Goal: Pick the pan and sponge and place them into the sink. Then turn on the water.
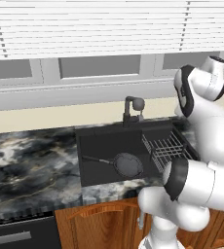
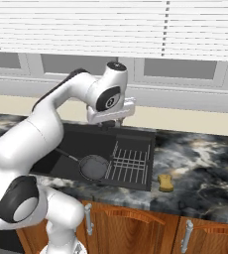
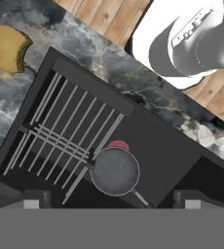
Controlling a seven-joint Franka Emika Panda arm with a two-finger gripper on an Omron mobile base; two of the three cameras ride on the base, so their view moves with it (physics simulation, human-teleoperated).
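The dark grey pan [image 1: 126, 164] [image 2: 93, 167] [image 3: 115, 171] lies flat inside the black sink [image 1: 97, 146] [image 2: 88, 141] [image 3: 167, 155], its thin handle pointing left in the left base view. It partly covers the red drain spot [image 3: 119, 144]. On the marble counter just right of the sink rests the yellow sponge [image 2: 165, 182] [image 3: 8, 48]. My gripper [image 3: 111, 203] hangs high over the sink, looking straight down at the pan, jaws open wide and empty. The black faucet [image 1: 132, 110] stands at the sink's back edge; the water is out of view.
A wire dish rack [image 1: 167, 150] [image 2: 131, 163] [image 3: 60, 136] fills the sink's right part, beside the pan. Dark marble counter [image 1: 31, 160] [image 2: 205, 163] runs on both sides. Wooden cabinet doors [image 2: 136, 228] lie below, window blinds behind.
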